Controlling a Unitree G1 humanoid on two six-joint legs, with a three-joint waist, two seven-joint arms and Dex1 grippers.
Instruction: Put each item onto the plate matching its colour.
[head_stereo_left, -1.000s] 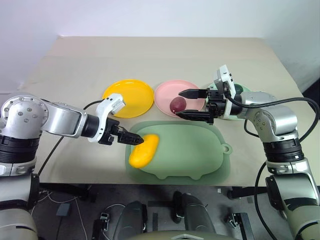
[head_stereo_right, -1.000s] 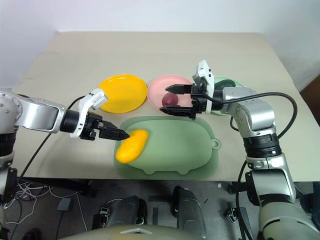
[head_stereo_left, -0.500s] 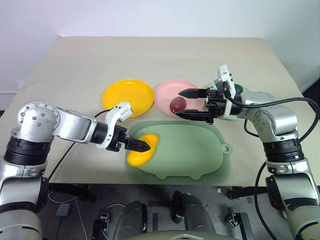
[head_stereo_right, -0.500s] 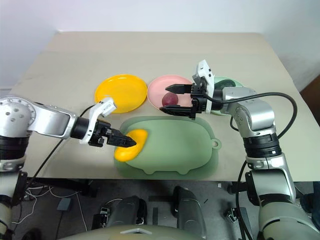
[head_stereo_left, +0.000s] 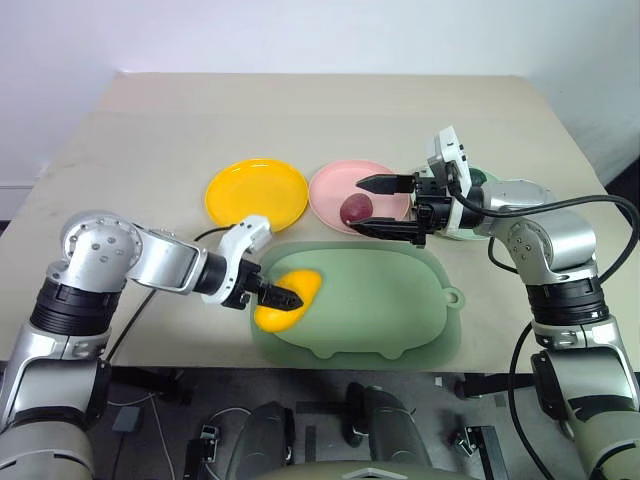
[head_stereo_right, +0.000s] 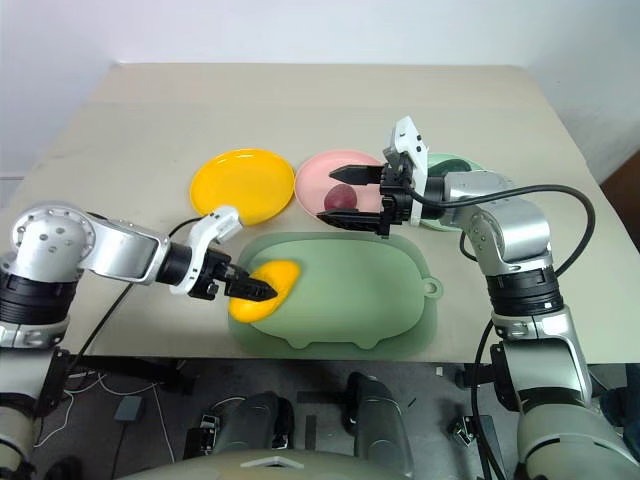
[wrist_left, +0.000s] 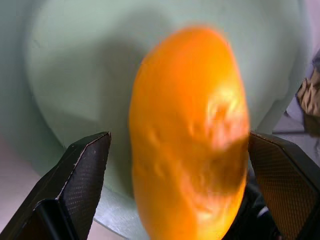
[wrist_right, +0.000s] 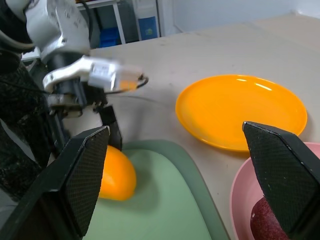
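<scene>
While your left gripper (head_stereo_left: 283, 297) straddles the yellow fruit (head_stereo_left: 287, 300) on the green mat (head_stereo_left: 390, 300), fingers wide and not clamped, the yellow plate (head_stereo_left: 256, 193) sits behind. Your right gripper (head_stereo_left: 376, 206) hovers wide open and empty over the purple fruit (head_stereo_left: 355, 209) on the pink plate (head_stereo_left: 330, 186).

The left gripper (head_stereo_left: 283, 297) is angled downward, its fingers (wrist_left: 82, 172) spread wide apart. The right gripper (head_stereo_left: 372, 205) is held nearly level, pointed toward the left one, its fingers (wrist_right: 85, 167) likewise set wide apart and nothing gripped.
</scene>
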